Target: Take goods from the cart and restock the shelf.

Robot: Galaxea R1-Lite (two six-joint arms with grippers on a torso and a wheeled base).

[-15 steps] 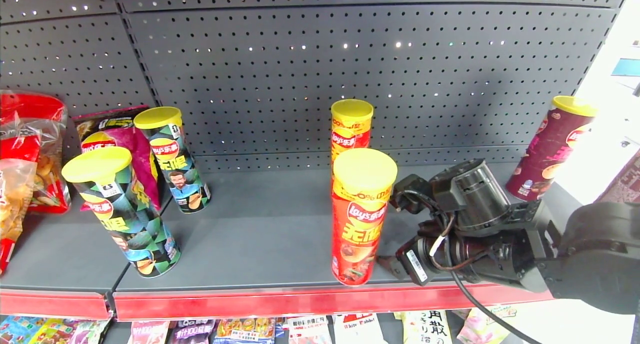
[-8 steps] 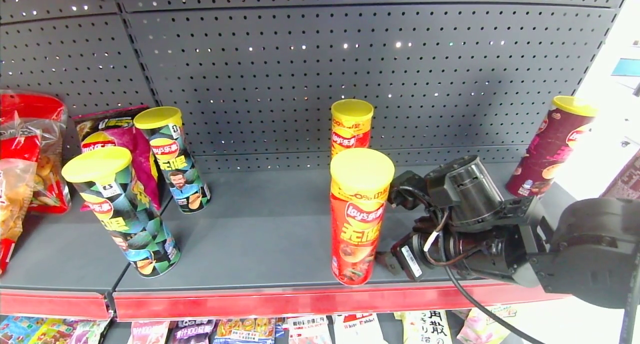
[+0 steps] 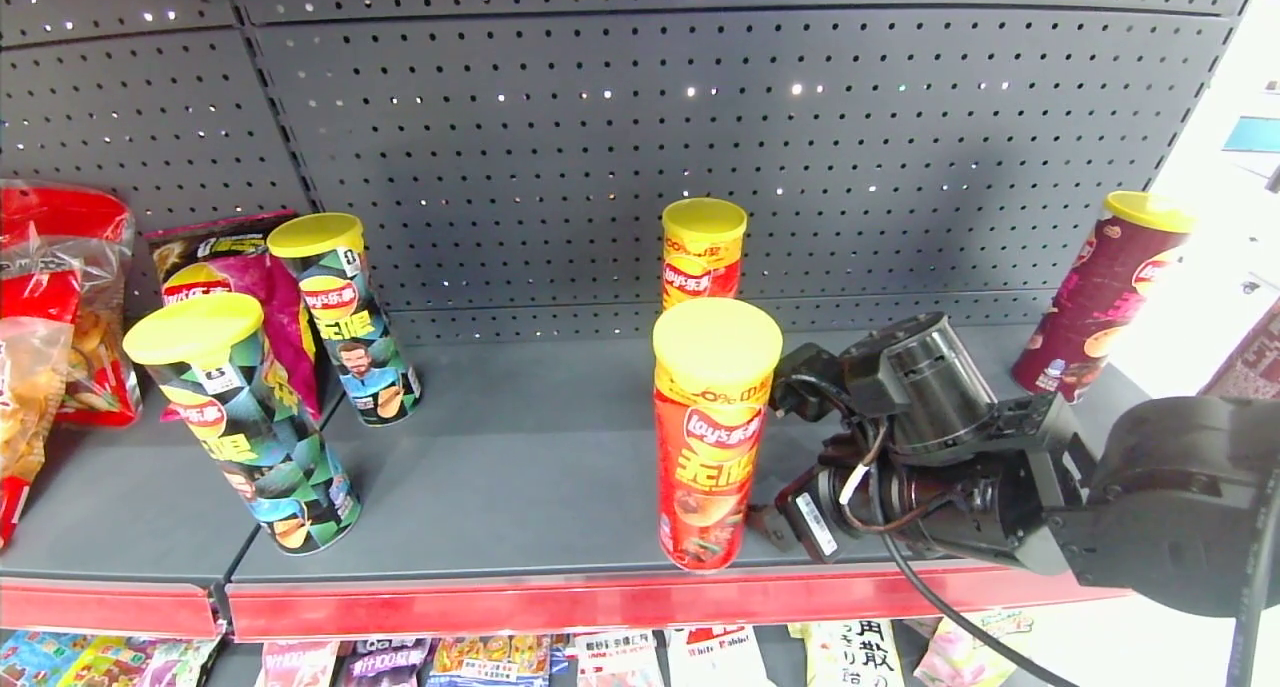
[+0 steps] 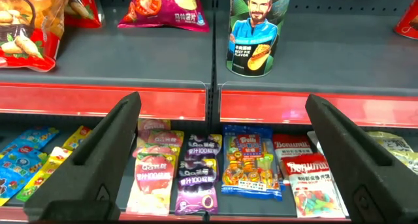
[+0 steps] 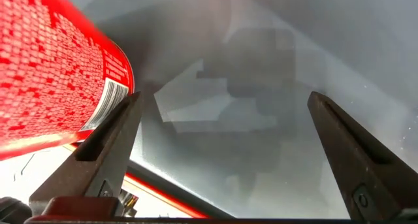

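A tall red cardboard can with yellow lid (image 3: 712, 437) stands at the front edge of the grey metal shelf (image 3: 520, 447), beside the right gripper (image 5: 222, 113), spread wide and empty. Placement isn't done; the open gripper is still nudging the can left along the shelf.

I have open grey metal shelf board (image 3: 520, 447) between the front green-patterned yellow-lidded canister (image 3: 250, 437) and the tall red yellow-lidded canister (image 3: 710, 447); a second red canister (image 3: 703, 257) blocks behind it.

Logo (image 3: 722, 427) and barcode (image 5: 111, 101) print on the red can (image 3: 700, 507)
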